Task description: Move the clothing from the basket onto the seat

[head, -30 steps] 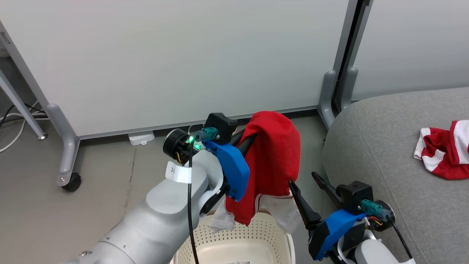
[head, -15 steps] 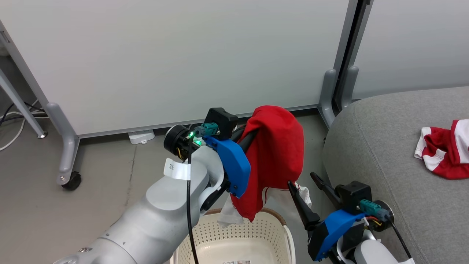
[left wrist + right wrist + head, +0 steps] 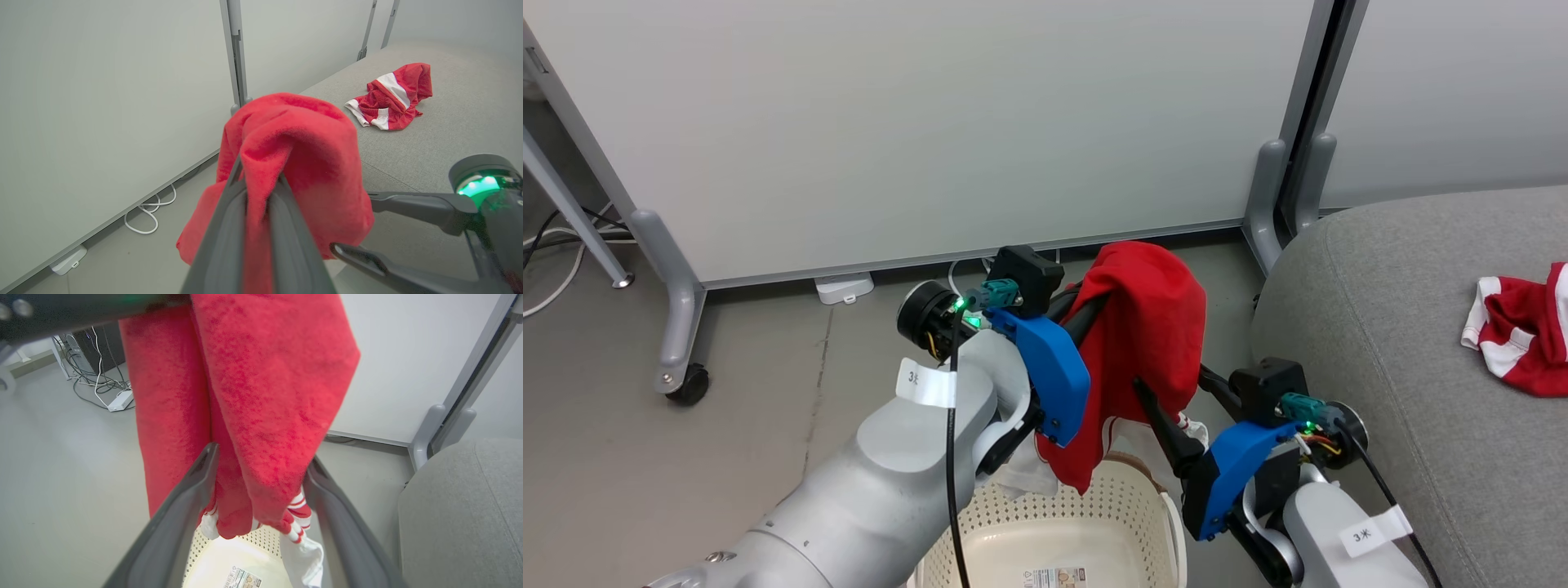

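A red piece of clothing (image 3: 1147, 327) with white trim hangs over the basket (image 3: 1127, 506), draped over my left gripper (image 3: 1094, 309), which is shut on its top fold; the pinch is plain in the left wrist view (image 3: 259, 179). My right gripper (image 3: 1168, 380) is open, with one finger on each side of the hanging cloth's lower part (image 3: 261, 455), and I cannot tell whether they touch it. In the right wrist view the white basket (image 3: 229, 559) lies below the cloth's hem. A second red and white garment (image 3: 1523, 335) lies crumpled on the grey seat (image 3: 1380, 327) to the right.
White partition panels stand behind on grey feet with a castor (image 3: 690, 384). Cables (image 3: 556, 269) and a white power strip (image 3: 844, 287) lie on the floor by the panels. A paper label (image 3: 1054, 578) lies on the basket's bottom.
My right gripper has moved left, so its open fingers now stand on either side of the hanging garment. The left gripper still holds the garment at about the same height. The camera has shifted a little.
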You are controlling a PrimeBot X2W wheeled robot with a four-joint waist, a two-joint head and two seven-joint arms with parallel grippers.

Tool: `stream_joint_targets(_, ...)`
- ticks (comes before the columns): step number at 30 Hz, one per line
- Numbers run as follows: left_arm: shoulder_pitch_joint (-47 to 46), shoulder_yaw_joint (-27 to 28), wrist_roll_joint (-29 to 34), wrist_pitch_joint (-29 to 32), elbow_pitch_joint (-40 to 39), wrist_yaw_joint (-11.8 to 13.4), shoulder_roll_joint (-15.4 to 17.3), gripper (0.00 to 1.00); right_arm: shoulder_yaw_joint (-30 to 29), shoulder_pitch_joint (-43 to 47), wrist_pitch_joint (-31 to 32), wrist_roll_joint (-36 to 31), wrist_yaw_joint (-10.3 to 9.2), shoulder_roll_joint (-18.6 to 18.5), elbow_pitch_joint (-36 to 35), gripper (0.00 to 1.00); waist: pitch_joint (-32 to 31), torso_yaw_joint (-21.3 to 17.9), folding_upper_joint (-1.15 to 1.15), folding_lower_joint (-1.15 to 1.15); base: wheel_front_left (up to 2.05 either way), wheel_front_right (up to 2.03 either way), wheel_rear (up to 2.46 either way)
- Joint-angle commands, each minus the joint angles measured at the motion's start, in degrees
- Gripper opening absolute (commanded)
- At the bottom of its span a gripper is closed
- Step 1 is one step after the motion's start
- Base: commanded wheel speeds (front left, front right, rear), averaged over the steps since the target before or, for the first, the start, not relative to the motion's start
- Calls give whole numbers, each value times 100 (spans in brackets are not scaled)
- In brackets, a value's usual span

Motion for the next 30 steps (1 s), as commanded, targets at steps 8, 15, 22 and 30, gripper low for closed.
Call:
stream_joint_targets(8,-118,-109,-65,-40,-107,-6,-20,0,566,-877,-206,601,1,-12,861,100,39,43,0,0,0,0,0)
stream_joint_targets(15,-116,-181,-135,-58,-181,-6,-32,0,1279,-1433,-418,1194,1,-12,1566,100,30,49,0,0,0,0,0)
stream_joint_targets(22,-64,-246,-209,-87,-154,-6,-12,0,1758,-1603,-638,1598,1,-12,1997,0,-40,29,0,0,0,0,0)
stream_joint_targets(30,-24,-278,-261,-128,-70,-6,20,0,2058,-1697,-849,1886,1,-12,2272,0,-117,-68,0,0,0,0,0)
